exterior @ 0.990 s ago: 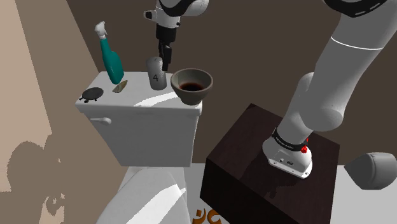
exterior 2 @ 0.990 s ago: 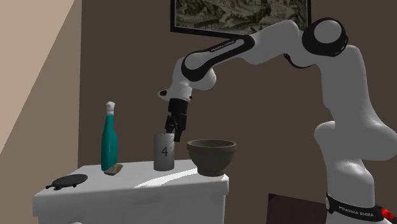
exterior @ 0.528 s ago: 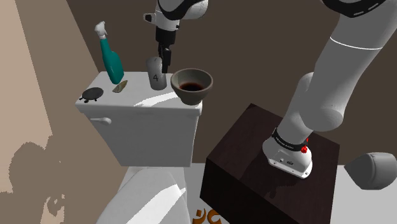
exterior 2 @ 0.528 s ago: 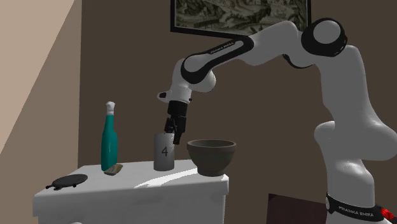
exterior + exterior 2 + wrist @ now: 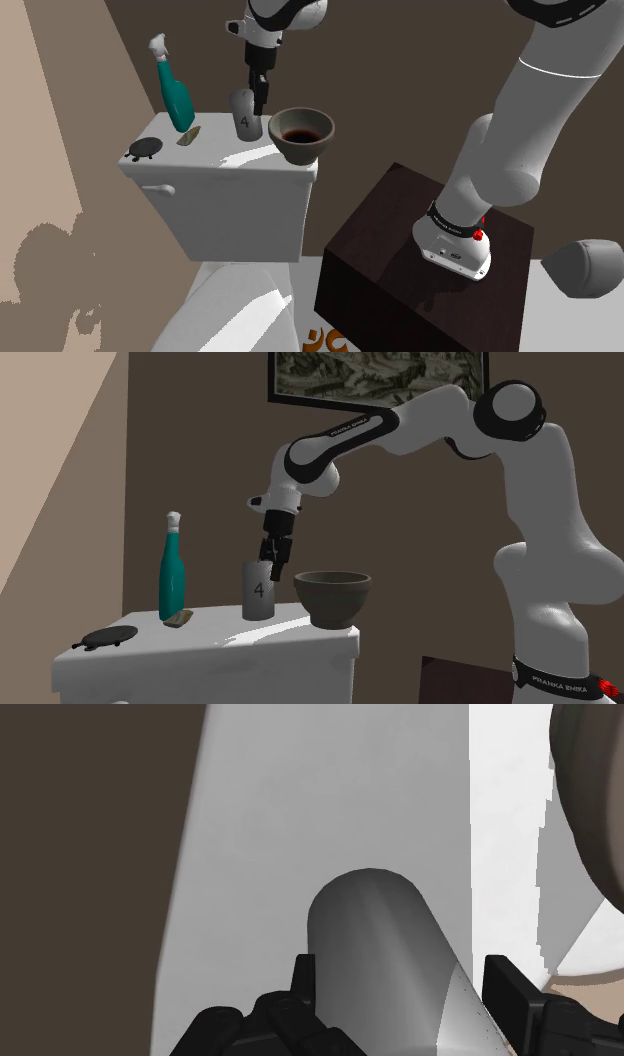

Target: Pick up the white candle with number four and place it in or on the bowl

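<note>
We see the pincer (image 5: 400, 979) spread astride the top of the grey candle (image 5: 245, 118) marked 4. The candle stands upper centre in the shoulder view, on the toilet tank (image 5: 230, 168), just left of the bowl (image 5: 300, 150).

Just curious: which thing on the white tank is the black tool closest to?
The grey candle marked 4, between the teal bottle and the bowl: the tool sits right at its top, apart from the others.
</note>
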`<state>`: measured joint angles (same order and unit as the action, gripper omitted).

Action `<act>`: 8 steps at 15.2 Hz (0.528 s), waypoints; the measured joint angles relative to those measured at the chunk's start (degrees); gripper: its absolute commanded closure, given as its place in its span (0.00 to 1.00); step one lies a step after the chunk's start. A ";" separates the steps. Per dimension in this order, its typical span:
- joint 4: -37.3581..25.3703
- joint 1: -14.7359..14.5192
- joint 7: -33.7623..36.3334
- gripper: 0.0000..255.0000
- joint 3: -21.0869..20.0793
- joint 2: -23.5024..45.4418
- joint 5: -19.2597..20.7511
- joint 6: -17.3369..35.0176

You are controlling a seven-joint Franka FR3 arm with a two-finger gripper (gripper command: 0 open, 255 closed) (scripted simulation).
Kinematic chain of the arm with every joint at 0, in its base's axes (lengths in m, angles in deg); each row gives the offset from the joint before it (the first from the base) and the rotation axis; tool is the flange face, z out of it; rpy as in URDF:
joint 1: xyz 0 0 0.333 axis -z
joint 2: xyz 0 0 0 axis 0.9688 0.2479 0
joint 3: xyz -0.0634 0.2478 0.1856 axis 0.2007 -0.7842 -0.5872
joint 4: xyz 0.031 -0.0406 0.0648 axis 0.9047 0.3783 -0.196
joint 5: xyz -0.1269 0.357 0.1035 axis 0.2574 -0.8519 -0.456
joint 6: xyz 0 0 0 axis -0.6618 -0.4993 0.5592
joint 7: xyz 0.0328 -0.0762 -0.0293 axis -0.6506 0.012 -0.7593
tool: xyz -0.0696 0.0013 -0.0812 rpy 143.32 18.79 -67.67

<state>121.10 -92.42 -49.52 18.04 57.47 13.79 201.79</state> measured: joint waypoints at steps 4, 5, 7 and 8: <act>-0.04 0.00 0.03 1.00 0.00 0.01 0.01 0.00; -0.24 -0.01 0.10 1.00 0.00 -0.04 0.06 -0.33; -1.20 -0.04 0.42 1.00 -0.02 -0.18 0.22 -1.45; -1.93 0.01 0.48 1.00 0.03 -0.12 0.29 -2.13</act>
<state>119.16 -92.41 -49.04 18.07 57.35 14.07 199.67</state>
